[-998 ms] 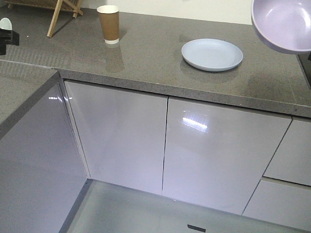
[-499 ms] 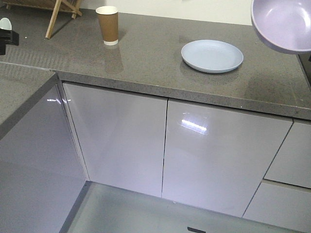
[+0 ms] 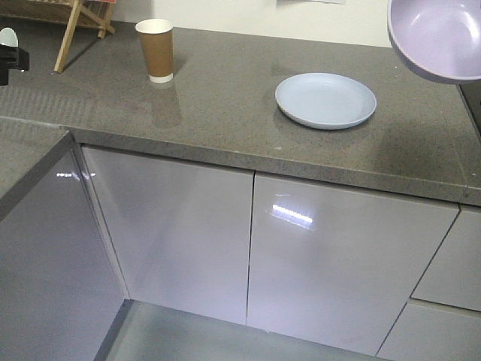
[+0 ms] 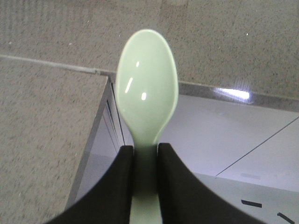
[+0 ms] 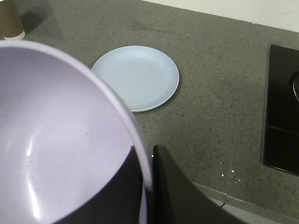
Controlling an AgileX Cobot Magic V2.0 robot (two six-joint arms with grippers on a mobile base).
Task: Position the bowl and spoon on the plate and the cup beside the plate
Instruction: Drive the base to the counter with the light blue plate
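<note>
The pale blue plate (image 3: 325, 100) lies on the grey counter; the right wrist view shows the plate (image 5: 136, 77) ahead. A lilac bowl (image 3: 440, 37) hangs in the air at the top right, above and right of the plate. My right gripper (image 5: 148, 156) is shut on the bowl (image 5: 60, 140) rim, one finger inside and one outside. My left gripper (image 4: 145, 151) is shut on the handle of the mint-green spoon (image 4: 147, 88), scoop pointing forward; the spoon (image 3: 7, 36) tip peeks in at the far left. The brown paper cup (image 3: 155, 50) stands upright at the back left.
A wooden rack (image 3: 71, 19) stands at the back left corner behind the cup. A black hob (image 5: 281, 112) is set into the counter (image 3: 225, 105) to the right of the plate. Glossy cabinet doors (image 3: 248, 248) run below the counter edge.
The counter, plate and cup have shifted lower and left in the exterior view, so the camera has moved. The bowl and spoon stay at the same spots in the frame.
</note>
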